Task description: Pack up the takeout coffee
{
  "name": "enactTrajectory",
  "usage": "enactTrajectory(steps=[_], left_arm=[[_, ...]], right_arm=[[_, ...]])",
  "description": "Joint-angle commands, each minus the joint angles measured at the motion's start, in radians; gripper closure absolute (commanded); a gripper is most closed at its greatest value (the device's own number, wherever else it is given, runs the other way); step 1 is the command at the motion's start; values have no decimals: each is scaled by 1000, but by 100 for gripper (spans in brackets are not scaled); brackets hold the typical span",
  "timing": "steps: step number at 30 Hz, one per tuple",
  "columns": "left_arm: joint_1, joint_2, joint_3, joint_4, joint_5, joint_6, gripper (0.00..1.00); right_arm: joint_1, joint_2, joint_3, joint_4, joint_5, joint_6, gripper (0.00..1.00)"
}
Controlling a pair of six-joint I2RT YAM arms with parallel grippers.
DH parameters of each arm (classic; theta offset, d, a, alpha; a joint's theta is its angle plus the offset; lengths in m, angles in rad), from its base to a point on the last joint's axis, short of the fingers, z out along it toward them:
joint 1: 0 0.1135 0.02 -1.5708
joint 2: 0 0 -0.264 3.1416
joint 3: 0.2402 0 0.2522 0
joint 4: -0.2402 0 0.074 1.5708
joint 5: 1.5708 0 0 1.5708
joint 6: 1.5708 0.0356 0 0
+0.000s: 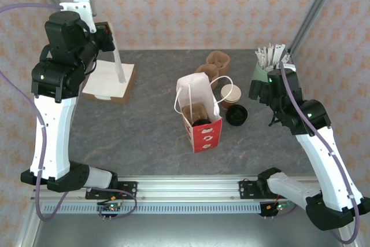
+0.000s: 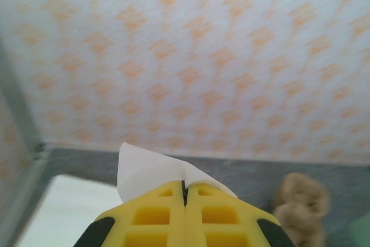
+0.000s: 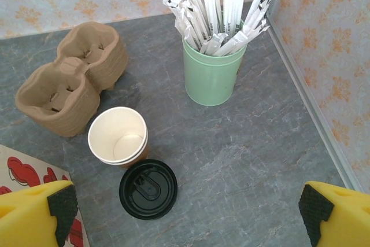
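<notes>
In the upper left of the overhead view, the left arm stands raised over a stack of white napkins [image 1: 107,82] on a flat brown base. The left gripper [image 2: 185,195] has its yellow jaws pressed together, pinching 1 white sheet [image 2: 150,169]. From above, that sheet hangs as a narrow strip reaching down to the top of the stack. In the left wrist view its corner pokes up above the fingertips.

At the centre of the overhead view, the red-and-white bag [image 1: 199,117] stands upright and open on the grey table [image 1: 144,137]. Something brown and a round black shape sit inside it, and I cannot tell what they are. Behind the bag, toward the back wall, is a stack of brown moulded-pulp cup trays [image 3: 69,76].

A stack of empty paper cups stands upright on the table just right of the bag and outside it, near but apart. It has no lid, so its white inside shows, and a sliver of the brown sleeve shows at its lower edge. A black lid [image 3: 148,189] lies flat on the table just beside the cups, below and right of it in the right wrist view.

Further right, near the frame post, stands the mint-green cup [image 3: 213,76] full of paper-wrapped sticks. The right gripper [image 3: 185,218] hovers above the table with its jaws spread wide, holding nothing. Its 2 yellow fingers [image 3: 34,215] sit in the lower corners of the right wrist view, with the lid between them and nearer the left one
</notes>
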Motion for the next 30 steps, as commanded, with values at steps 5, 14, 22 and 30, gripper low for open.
enactTrajectory(steps=[5, 14, 22, 30], left_arm=[[-14, 35, 56, 191, 355, -235, 100], [-128, 78, 177, 235, 443, -383, 100], [-285, 89, 164, 233, 393, -394, 100], [-438, 114, 90, 260, 322, -417, 100]], right_arm=[[-6, -38, -3, 18, 8, 36, 1], [-6, -38, -1, 10, -8, 66, 1], [-7, -38, 0, -3, -14, 78, 1], [-7, -40, -10, -8, -18, 89, 1]])
